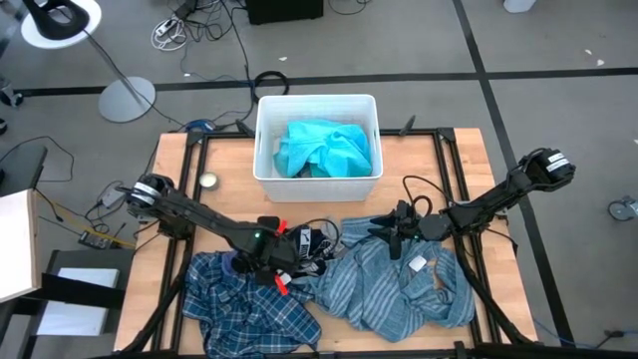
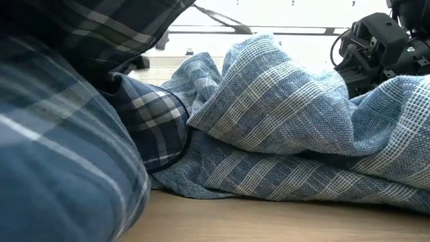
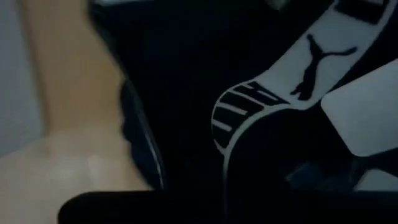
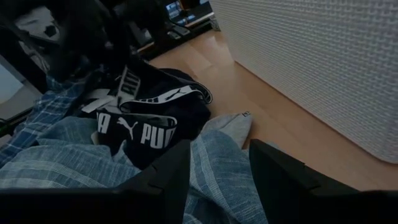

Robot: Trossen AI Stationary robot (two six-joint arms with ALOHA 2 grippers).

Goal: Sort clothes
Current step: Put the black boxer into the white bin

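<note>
Table (image 1: 469,165) first, since it's the biggest thing here: light wood, and the whole near half is buried in laundry while the far corners on both sides of the bin stay bare. We see the grey-blue striped shirt (image 1: 399,289) crumpled over the near right part, rumpled into thick folds in the low view (image 2: 282,114). The blue-white plaid shirt (image 1: 244,304) lies bunched at the near left, its edge touching the striped one and hanging close to the table's front edge. The white bin (image 1: 265,150) sits at the far middle, and the turquoise tee (image 1: 324,148) is piled inside it. Between the two shirts lie the small black pieces (image 1: 314,244), with white waistbands and white lettering plain in the right wrist view (image 4: 152,121).

The left gripper (image 1: 282,261) is down right at that black pile; its wrist view is filled with black cloth and a white band (image 3: 273,93), and its fingers are shut on the black cloth. The right gripper (image 1: 392,234) hovers low over the far edge of the striped shirt, fingers (image 4: 168,171) spread apart with nothing between them, striped cloth just below. There's an open strip of wood between the shirts and the bin.
</note>
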